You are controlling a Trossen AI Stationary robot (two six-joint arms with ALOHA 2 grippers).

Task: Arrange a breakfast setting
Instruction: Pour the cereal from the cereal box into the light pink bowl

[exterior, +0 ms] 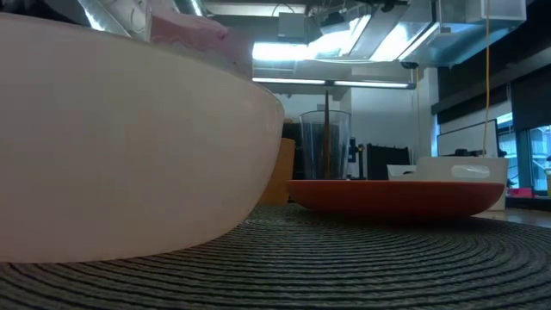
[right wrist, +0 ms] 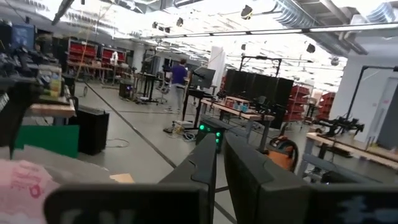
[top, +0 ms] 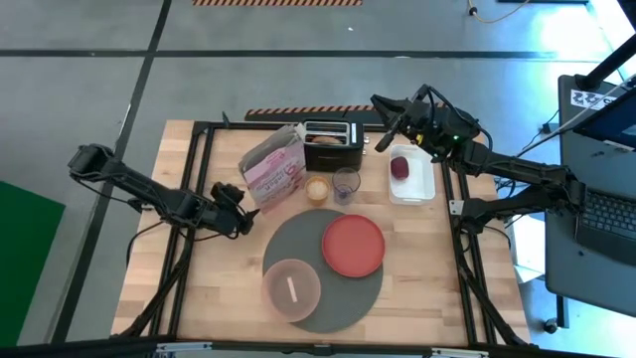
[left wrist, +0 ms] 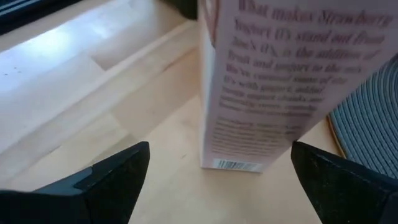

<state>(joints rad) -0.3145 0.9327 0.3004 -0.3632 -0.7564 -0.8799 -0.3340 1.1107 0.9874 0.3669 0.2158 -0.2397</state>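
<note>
A large round dark-grey mat (top: 323, 273) lies on the table's near middle. On it sit a round red plate (top: 353, 246) and a pale round bowl (top: 292, 288), which fills the left of the low view (exterior: 129, 146). A pink cereal box (top: 275, 169) stands upright just beyond the mat. My left gripper (top: 238, 211) is open and low at the box's left, and its fingers stand on either side of the box's narrow face (left wrist: 249, 93) without touching it. My right gripper (top: 386, 134) is shut and empty, raised over the far right beside the toaster (top: 331, 144). A dark-red fruit (top: 400, 167) lies in a white tray (top: 417, 187).
A small orange cup (top: 317, 189) and a clear glass (top: 346, 184) stand between the box and the tray; the glass also shows in the low view (exterior: 325, 146). The toaster holds a bagel half. A laptop sits off the table's right.
</note>
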